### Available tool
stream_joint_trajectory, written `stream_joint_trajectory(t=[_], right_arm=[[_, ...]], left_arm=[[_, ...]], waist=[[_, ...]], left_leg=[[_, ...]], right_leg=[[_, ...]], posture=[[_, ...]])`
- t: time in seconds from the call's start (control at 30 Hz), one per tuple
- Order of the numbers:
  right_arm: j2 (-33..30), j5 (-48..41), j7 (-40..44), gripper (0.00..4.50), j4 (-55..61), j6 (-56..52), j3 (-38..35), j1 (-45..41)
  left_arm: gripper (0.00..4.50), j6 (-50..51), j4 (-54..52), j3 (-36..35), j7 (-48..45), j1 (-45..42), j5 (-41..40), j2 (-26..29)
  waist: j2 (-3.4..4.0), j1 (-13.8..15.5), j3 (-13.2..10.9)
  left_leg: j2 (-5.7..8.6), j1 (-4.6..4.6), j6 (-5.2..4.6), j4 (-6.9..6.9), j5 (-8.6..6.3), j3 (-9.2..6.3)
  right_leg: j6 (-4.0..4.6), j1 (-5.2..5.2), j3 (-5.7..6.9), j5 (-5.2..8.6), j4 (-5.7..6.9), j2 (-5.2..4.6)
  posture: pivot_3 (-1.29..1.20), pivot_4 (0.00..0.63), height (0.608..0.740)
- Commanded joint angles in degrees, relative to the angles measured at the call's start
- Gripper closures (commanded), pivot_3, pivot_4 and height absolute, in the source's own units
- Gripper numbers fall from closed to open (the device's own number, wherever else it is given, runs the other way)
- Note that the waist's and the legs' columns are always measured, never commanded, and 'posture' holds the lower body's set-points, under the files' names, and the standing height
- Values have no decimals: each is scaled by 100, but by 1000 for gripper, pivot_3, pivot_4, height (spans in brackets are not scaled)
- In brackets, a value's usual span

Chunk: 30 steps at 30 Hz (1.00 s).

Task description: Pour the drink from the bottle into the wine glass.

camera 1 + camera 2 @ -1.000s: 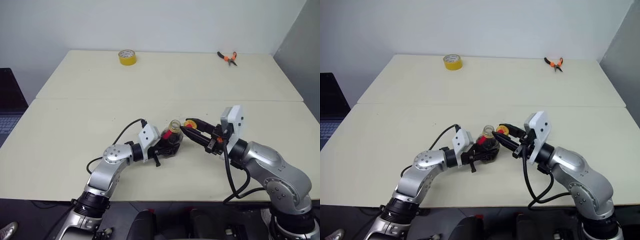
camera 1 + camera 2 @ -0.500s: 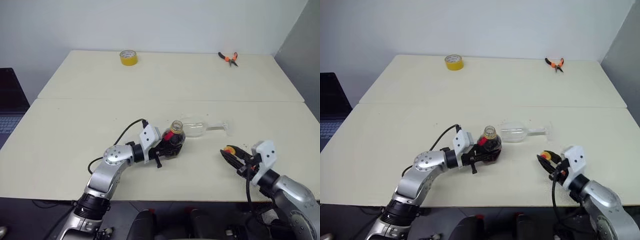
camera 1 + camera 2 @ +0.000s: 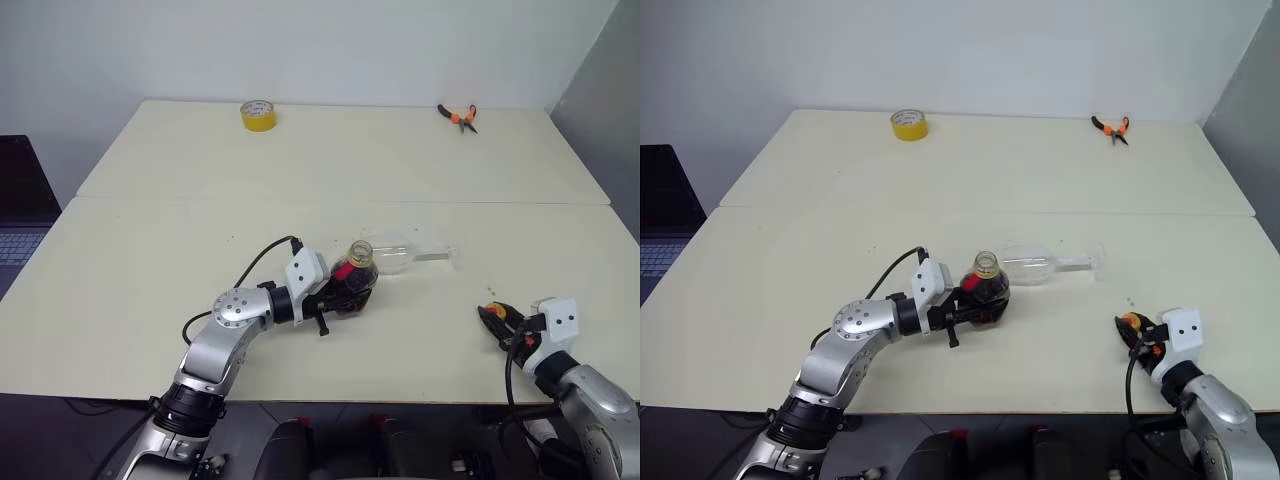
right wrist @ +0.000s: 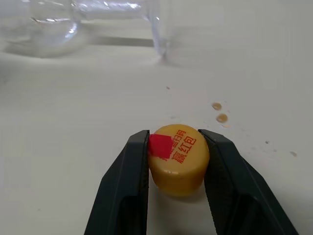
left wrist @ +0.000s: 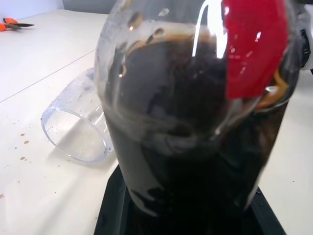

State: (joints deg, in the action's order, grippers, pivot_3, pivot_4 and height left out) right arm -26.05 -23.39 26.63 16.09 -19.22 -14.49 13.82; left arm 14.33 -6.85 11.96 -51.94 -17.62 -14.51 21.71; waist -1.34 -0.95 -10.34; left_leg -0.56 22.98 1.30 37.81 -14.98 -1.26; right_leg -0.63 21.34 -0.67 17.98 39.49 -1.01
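The bottle (image 3: 354, 278) stands tilted a little at the middle of the table, its mouth uncapped, with my left gripper (image 3: 343, 296) shut around its round body. The dark brown drink (image 5: 190, 166) fills most of it below the red label. Just behind the bottle, the clear wine glass (image 3: 398, 254) lies on its side, bowl toward the bottle and foot (image 3: 452, 255) pointing right. My right gripper (image 4: 178, 147) is low at the table's front right, shut on the yellow cap (image 4: 180, 161).
A yellow tape roll (image 3: 255, 114) sits at the far left of the table and orange-handled pliers (image 3: 456, 115) at the far right. Small brown drops (image 4: 219, 111) dot the table near the glass's foot. A laptop (image 3: 12, 215) lies off the left edge.
My right gripper has carried the yellow cap away from the bottle's mouth, right and down to the table's front right. The lying glass has come into sight. The left gripper kept still.
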Motion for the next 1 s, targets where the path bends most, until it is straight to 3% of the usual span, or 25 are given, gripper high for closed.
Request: stream_joint_trajectory(t=[0.03,0.23,0.27,0.53,0.83,1.0], right_arm=[[-25,63,105,2327,-135,190,-90,-55],[-23,161,180,167,-209,278,-17,-3],[-21,168,192,8,-205,280,-14,8],[91,-83,235,0,743,552,-261,182],[-213,-188,372,0,2328,-15,569,81],[-416,-207,340,0,2607,-704,1290,-1061]], left_arm=[[3653,-158,-255,-28,-23,-126,-97,-37],[3653,-164,-255,-34,1,-131,-86,-43],[3653,-164,-257,-35,6,-130,-85,-44],[3653,-104,-246,-324,395,-86,-111,-100],[3653,14,-410,-821,1133,215,-130,-149],[3653,-165,-11,-1439,1946,255,-125,-407]], waist=[[0,-1,0],[0,6,0],[0,8,0],[5,44,1],[5,66,1],[4,52,1]], left_leg=[[0,-1,0,0,0,0],[1,-1,0,2,0,0],[1,-1,0,3,0,0],[-1,0,0,2,0,0],[-1,-3,1,6,0,-1],[-1,-5,0,8,0,-1]], right_leg=[[0,0,0,0,0,0],[0,-3,0,0,1,-1],[0,-3,0,0,1,-1],[0,0,-2,0,4,-1],[0,-2,0,0,8,0],[0,0,0,0,12,-1]], posture=[[0,150,740],[0,150,740],[0,150,740],[0,150,740],[0,150,740],[0,150,740]])
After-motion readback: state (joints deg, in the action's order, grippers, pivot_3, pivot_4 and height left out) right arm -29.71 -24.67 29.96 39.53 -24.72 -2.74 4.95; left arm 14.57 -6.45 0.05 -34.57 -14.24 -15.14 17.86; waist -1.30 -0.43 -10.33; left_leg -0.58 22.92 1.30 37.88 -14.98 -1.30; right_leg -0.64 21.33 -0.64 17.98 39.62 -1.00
